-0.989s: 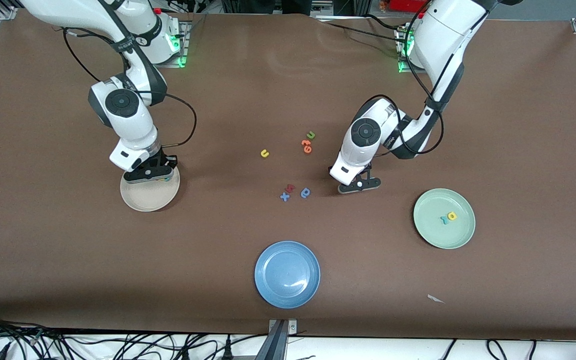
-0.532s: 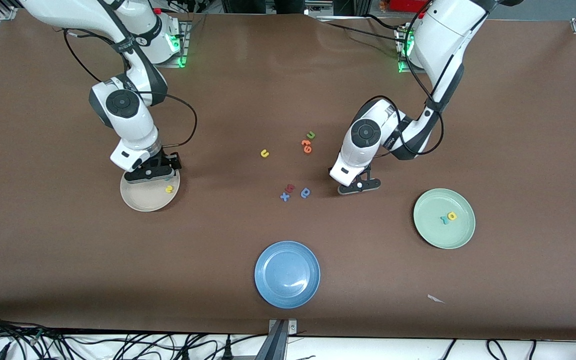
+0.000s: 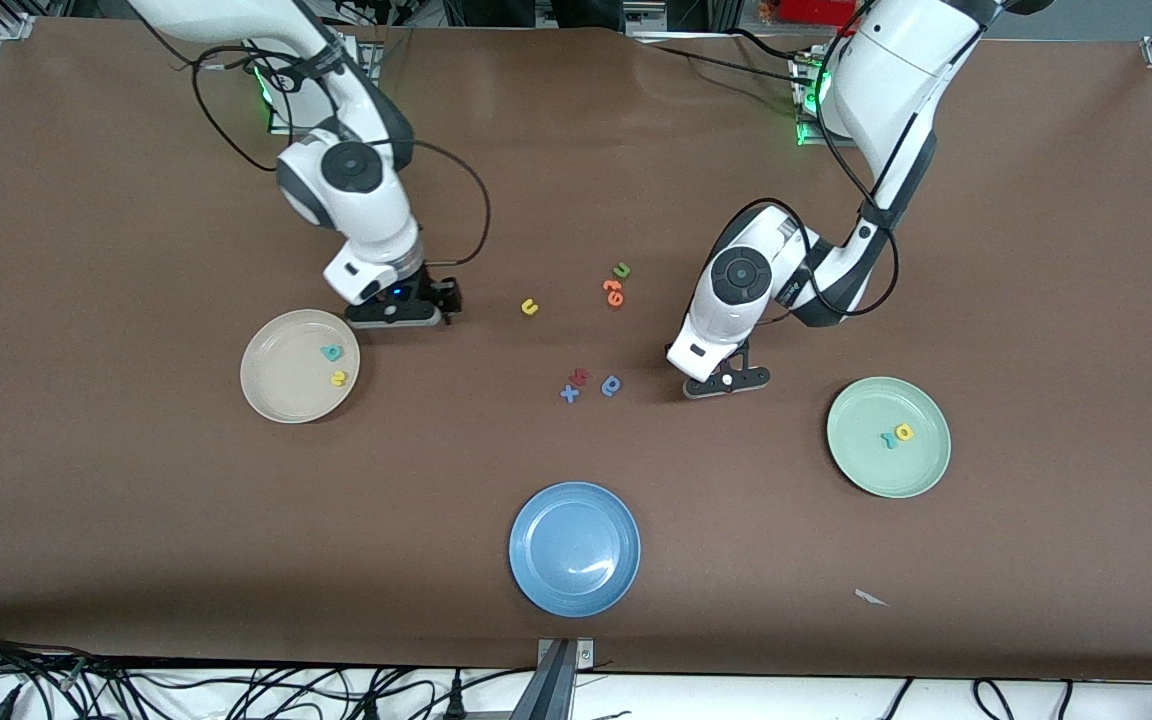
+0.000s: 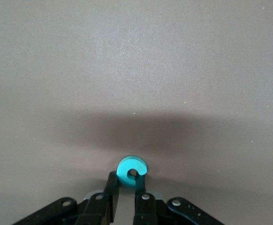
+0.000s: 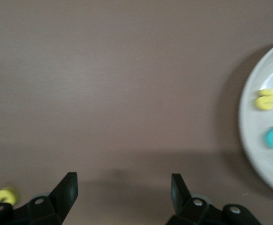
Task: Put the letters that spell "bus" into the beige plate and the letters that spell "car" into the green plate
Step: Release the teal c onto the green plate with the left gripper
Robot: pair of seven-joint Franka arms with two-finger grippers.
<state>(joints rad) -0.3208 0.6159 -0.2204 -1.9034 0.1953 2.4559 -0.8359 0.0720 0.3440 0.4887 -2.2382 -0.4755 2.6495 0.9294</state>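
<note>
On the brown table (image 3: 1036, 250), the left hand (image 4: 125, 188) pinches the teal c (image 4: 131, 171); the right hand (image 5: 122, 190) is spread wide, empty.

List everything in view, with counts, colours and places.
beige plate: one, cream, right arm's end
teal b, yellow s: one each, in the beige plate
green plate: one, mint, left arm's end
yellow a, teal r: one each, in the green plate
blue plate: one, nearest the front camera
yellow u: one, on the table
green u, orange letters: one and two, mid-table
red letter, blue x, blue round letter: one each, clustered
white scrap: one, near the table's edge
teal c: one, in the left gripper
right gripper: open, beside the beige plate
</note>
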